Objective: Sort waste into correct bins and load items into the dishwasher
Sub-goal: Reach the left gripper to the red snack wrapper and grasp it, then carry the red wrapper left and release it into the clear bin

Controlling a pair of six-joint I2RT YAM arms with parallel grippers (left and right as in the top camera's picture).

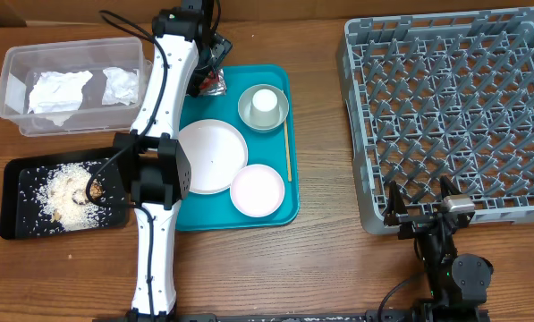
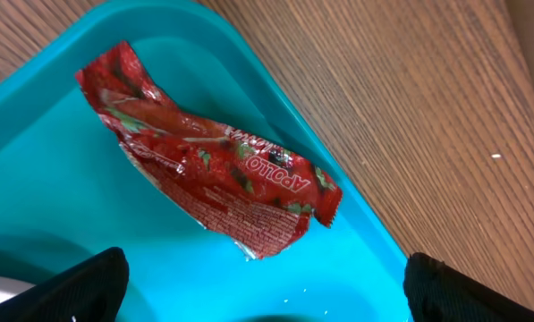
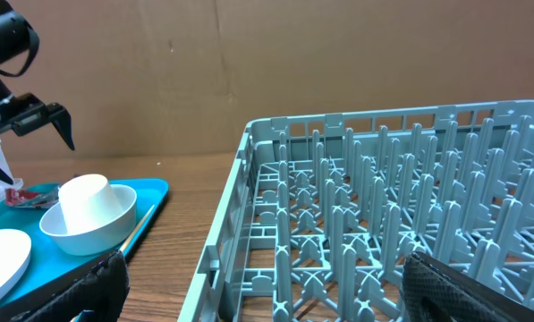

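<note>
My left gripper (image 1: 215,70) is open just above a red food wrapper (image 2: 213,179) that lies in the far left corner of the teal tray (image 2: 61,179). In the left wrist view its fingers (image 2: 267,300) are spread wide and empty. On the teal tray (image 1: 283,213) sit the large pale plate (image 1: 211,156), the smaller white plate (image 1: 258,190) and the grey-rimmed bowl (image 1: 248,114) with the white cup (image 1: 265,105) in it. White napkins (image 1: 59,89) lie in the clear tub (image 1: 14,114). Rice grains (image 1: 70,190) lie in the black tray (image 1: 16,224). My right gripper (image 1: 420,207) is open and empty at the near edge of the grey dish rack (image 1: 454,107).
A thin wooden stick (image 1: 288,152) lies along the teal tray's right side. The right wrist view shows the rack's pegs (image 3: 383,206) close ahead, with the bowl (image 3: 97,228) and cup (image 3: 83,190) to the left. A few rice grains lie on the table near the black tray.
</note>
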